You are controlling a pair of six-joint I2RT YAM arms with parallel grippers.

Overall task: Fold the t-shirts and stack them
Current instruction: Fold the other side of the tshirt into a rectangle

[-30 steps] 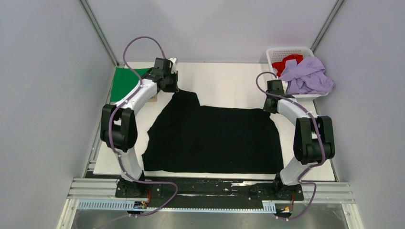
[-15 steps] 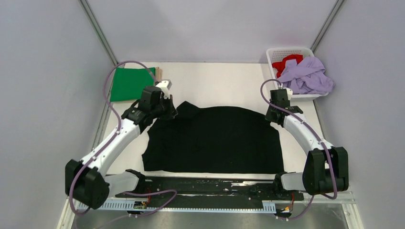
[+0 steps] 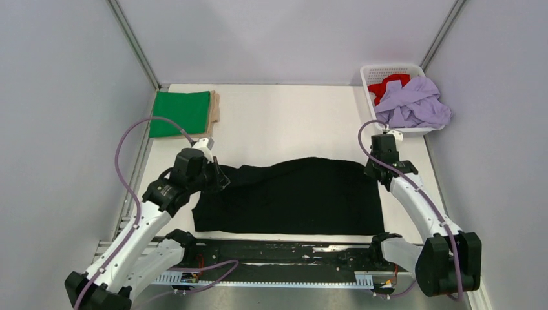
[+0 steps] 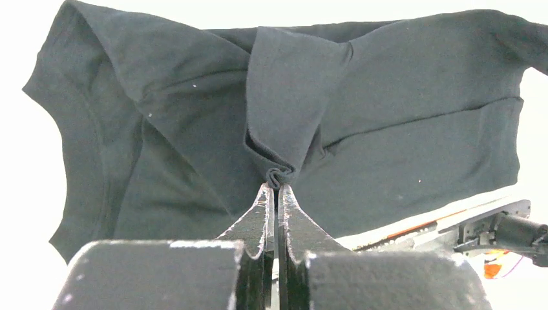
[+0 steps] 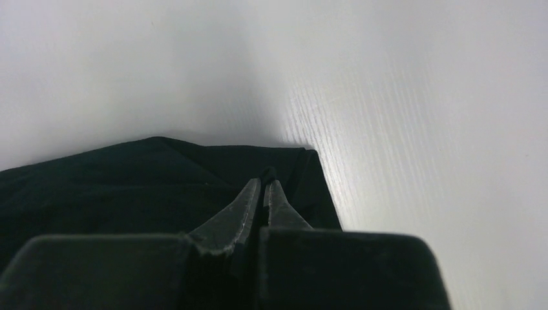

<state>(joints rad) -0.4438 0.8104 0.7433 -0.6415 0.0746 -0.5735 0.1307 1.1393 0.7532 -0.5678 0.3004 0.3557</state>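
Mid-fold on the black t-shirt (image 3: 304, 197) - far edge held up at both upper corners and doubled toward the near hem, halving the garment. Judged about midway through the task: only this one shirt in hand, with more waiting.

Left pincer (image 4: 274, 187): clamped tight on a bunched pinch of black cloth right at the tips, with sleeve and shoulder folds draped just beyond and to either side. Right pincer (image 5: 263, 182): likewise closed, nipping the shirt's other corner at the tips; bare table (image 5: 420, 129) beyond and to its right, dark cloth off to its left.

Next, by the look of it: lowering both corners together onto the near edge, level with each other for a square fold, then releasing without dragging the top layer back. Rumpled near the left pincer - probably in need of smoothing afterwards.

Well beyond the left pincer: a green t-shirt (image 3: 179, 113), folded flat on top of a tan t-shirt (image 3: 216, 108). Beyond the right pincer: a white basket (image 3: 388, 68) with a red t-shirt (image 3: 388, 84) and a lilac t-shirt (image 3: 417, 103) heaped inside, unfolded.
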